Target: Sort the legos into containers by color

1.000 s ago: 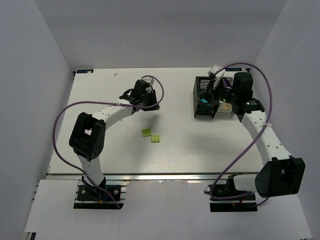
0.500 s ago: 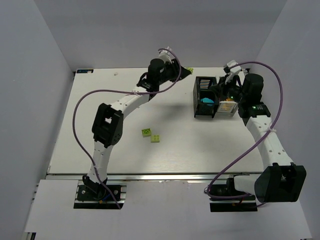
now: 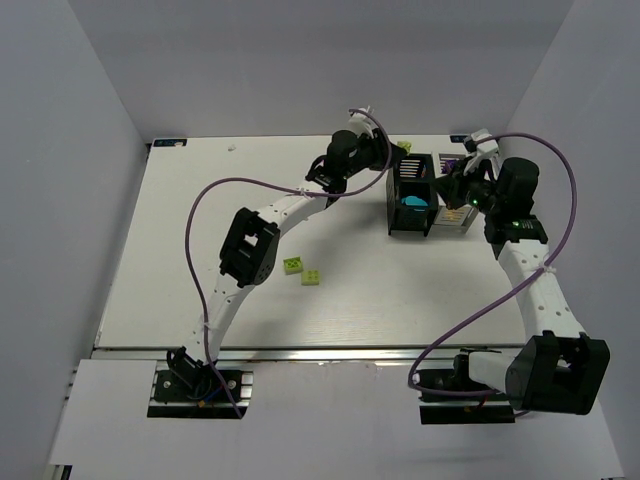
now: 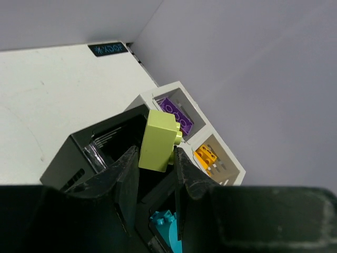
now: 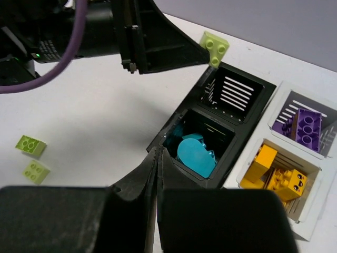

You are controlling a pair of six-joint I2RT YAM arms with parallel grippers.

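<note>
Your left claw point(image 4: 156, 161), clamped on a lime brick point(image 4: 159, 139), hangs at the black bin point(image 4: 68, 158)'s far rim; release off-centre and it may tumble among purple bricks point(image 4: 176, 113). Right claw point(image 5: 158, 155): pressed together, empty.

Lime brick point(image 4: 158, 139): smooth moulded plastic with a satin sheen.
Left pincer point(image 4: 156, 161): black, matt, pale scuffs along the finger edges.
Bin point(image 4: 68, 161): black plastic with matt walls.
Tray point(image 4: 196, 133): white plastic, smooth.
Teal bricks point(image 5: 195, 155): plastic, lightly glossy.
Worktop point(image 4: 42, 95): white, matt.
</note>
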